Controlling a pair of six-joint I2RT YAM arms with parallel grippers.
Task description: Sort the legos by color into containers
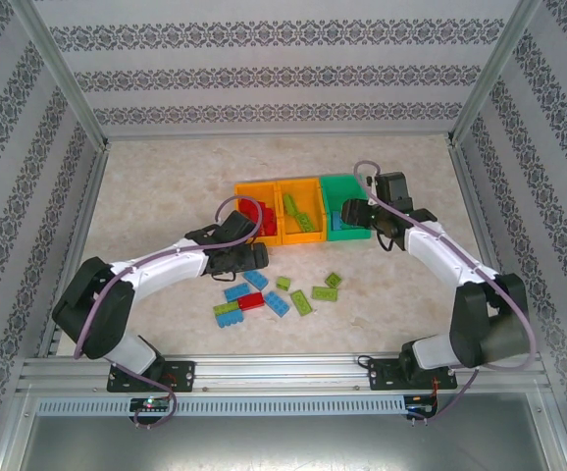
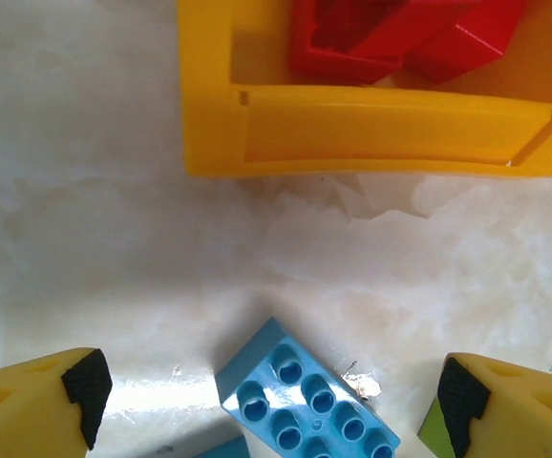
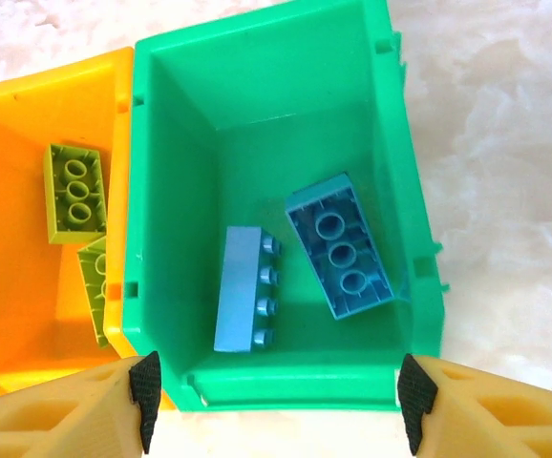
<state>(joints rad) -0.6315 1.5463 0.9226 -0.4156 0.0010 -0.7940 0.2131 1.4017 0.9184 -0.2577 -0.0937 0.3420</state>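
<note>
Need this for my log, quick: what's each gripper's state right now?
Left gripper: open, holding nothing.
Right gripper: open, empty, over the green bin.

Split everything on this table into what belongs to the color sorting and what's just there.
Belongs to the job:
- loose legos in front of the bins
- left orange bin with red bricks
- middle orange bin with green bricks
- green bin with blue bricks

Just there:
- marbled tabletop
- patterned walls
- metal frame
</note>
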